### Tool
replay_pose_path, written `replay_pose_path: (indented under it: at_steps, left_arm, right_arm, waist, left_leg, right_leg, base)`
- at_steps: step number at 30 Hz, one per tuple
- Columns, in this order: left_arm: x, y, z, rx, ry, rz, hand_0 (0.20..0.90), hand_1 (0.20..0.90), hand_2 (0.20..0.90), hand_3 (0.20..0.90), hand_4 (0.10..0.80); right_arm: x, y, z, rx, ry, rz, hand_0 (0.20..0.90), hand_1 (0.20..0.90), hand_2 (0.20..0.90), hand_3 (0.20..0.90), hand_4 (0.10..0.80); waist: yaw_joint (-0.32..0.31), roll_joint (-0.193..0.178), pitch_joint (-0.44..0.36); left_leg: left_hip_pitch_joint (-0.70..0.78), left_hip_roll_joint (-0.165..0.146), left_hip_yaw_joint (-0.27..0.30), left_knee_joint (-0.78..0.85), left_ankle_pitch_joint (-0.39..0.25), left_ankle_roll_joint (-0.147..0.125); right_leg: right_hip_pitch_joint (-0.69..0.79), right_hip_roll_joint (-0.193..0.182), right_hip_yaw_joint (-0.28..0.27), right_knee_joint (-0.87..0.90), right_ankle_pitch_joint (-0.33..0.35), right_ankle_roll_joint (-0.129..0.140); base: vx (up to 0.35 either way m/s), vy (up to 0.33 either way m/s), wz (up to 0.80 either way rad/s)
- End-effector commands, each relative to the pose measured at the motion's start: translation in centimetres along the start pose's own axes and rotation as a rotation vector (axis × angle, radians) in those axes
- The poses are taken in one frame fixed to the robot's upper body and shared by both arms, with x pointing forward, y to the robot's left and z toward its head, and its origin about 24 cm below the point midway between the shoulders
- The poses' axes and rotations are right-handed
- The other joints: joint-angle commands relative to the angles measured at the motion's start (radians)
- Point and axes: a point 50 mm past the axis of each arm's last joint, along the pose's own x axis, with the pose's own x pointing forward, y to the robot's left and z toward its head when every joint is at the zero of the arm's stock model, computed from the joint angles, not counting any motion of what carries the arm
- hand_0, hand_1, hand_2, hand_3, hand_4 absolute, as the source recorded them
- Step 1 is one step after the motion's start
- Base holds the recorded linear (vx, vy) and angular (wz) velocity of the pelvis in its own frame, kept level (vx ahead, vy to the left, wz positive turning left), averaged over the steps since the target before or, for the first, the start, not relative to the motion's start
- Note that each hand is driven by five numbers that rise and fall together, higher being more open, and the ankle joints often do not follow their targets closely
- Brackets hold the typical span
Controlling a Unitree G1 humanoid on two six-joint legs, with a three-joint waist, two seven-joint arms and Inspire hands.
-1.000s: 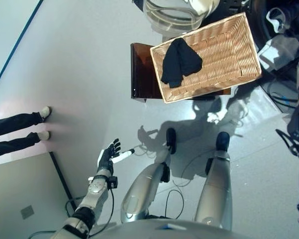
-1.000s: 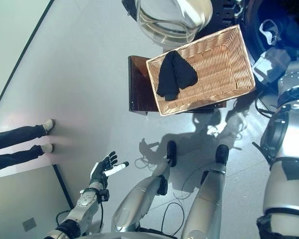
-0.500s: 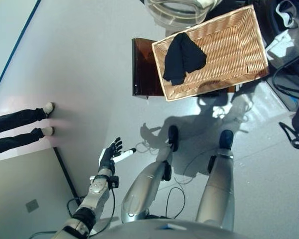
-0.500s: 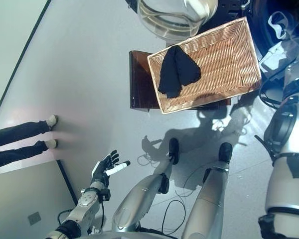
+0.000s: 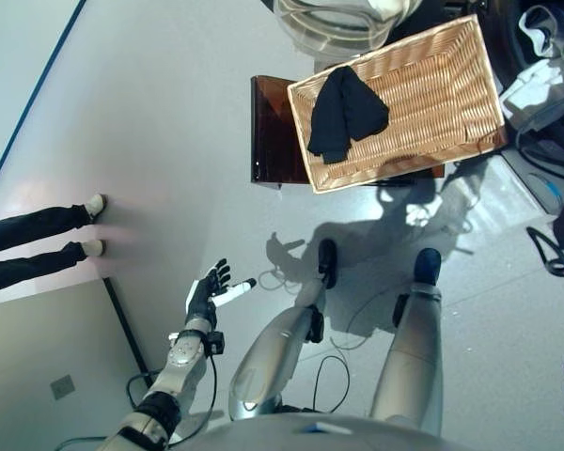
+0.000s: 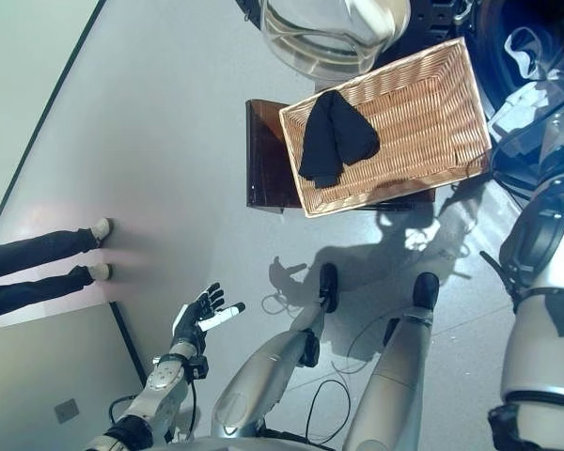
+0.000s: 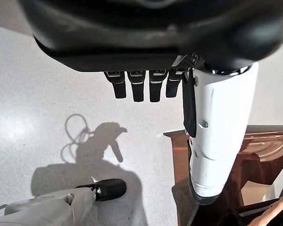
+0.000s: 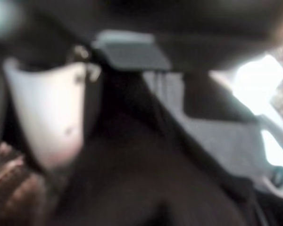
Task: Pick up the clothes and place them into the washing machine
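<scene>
A black garment [image 5: 344, 113] lies at the left end of the shallow wicker basket [image 5: 451, 113], draped over its rim. The basket rests on a low dark brown box [image 5: 273, 132] beside the washing machine, whose round glass door [image 5: 331, 23] stands open at the top. A pale cloth [image 6: 524, 42] lies in the dark drum opening at the upper right. My left hand [image 5: 205, 293] is open and empty, low over the floor, far from the basket; its straight fingers [image 7: 137, 87] show in the left wrist view. My right hand's white thumb [image 8: 47, 113] shows in the right wrist view among dark blurred shapes.
A person's legs in dark trousers and white shoes [image 5: 38, 244] stand at the left. A dark line on the floor [image 5: 117, 338] runs past my left hand. The brown box [image 7: 179, 155] also shows in the left wrist view.
The whole picture has shifted a little, so the camera moved. My left hand and the black garment stay as they were.
</scene>
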Motion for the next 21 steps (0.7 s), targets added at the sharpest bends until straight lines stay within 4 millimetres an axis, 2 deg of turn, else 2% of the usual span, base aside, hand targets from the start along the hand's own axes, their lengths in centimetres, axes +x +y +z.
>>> replay_pose_path:
  at_steps: [1,6,21]
  left_arm:
    - [-0.55,2.21,-0.8,0.036,0.015,0.087,0.9,0.9,0.9,0.9,0.8]
    - [-0.64,2.43,-1.11,0.042,0.031,0.099,0.9,0.9,0.9,0.9,0.8]
    - [-0.89,2.69,-1.67,0.036,0.052,0.119,0.9,0.9,0.9,0.9,0.8]
  right_arm:
    - [-4.18,7.63,13.78,0.071,-0.534,0.399,0.9,0.9,0.9,0.9,0.8]
    - [-4.1,7.73,13.77,0.013,-0.539,0.366,0.9,0.9,0.9,0.9,0.8]
    - [-4.0,7.54,13.6,0.0,-0.548,0.336,0.9,0.9,0.9,0.9,0.8]
  waist:
    - [-0.069,0.099,-0.051]
    - [-0.072,0.092,-0.055]
    - [-0.071,0.086,-0.067]
  left_leg:
    - [0.04,0.053,0.017,-0.009,-0.047,-0.126]
    - [0.044,0.051,0.019,-0.009,-0.05,-0.125]
    - [0.053,0.05,0.022,-0.009,-0.05,-0.124]
  right_leg:
    - [0.146,0.108,-0.041,-0.182,-0.007,-0.045]
    - [0.148,0.108,-0.043,-0.185,-0.004,-0.046]
    - [0.166,0.108,-0.045,-0.191,-0.005,-0.051]
  base:
    - [0.0,0.0,0.0]
    - [0.0,0.0,0.0]
    - [0.0,0.0,0.0]
